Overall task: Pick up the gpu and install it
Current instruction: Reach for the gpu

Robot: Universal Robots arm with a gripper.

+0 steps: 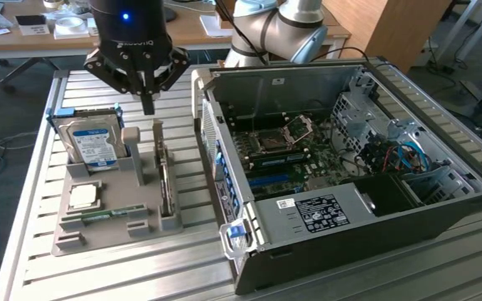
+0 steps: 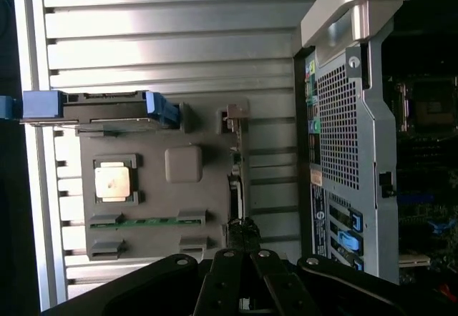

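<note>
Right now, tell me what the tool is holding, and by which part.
Nothing. The tool is shut and empty above the grey tray; the gpu stands on edge in its slot, untouched.

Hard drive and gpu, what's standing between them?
A grey upright post of the holder stands between the hard drive and the gpu; the exterior view shows it.

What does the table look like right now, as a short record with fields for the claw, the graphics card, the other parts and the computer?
claw: shut, empty, hanging above the grey holder
graphics card: standing on edge in the holder, not yet picked up
hard drive: upright in the holder
computer case: open, circuit board exposed, to the exterior view's right of the holder
</note>
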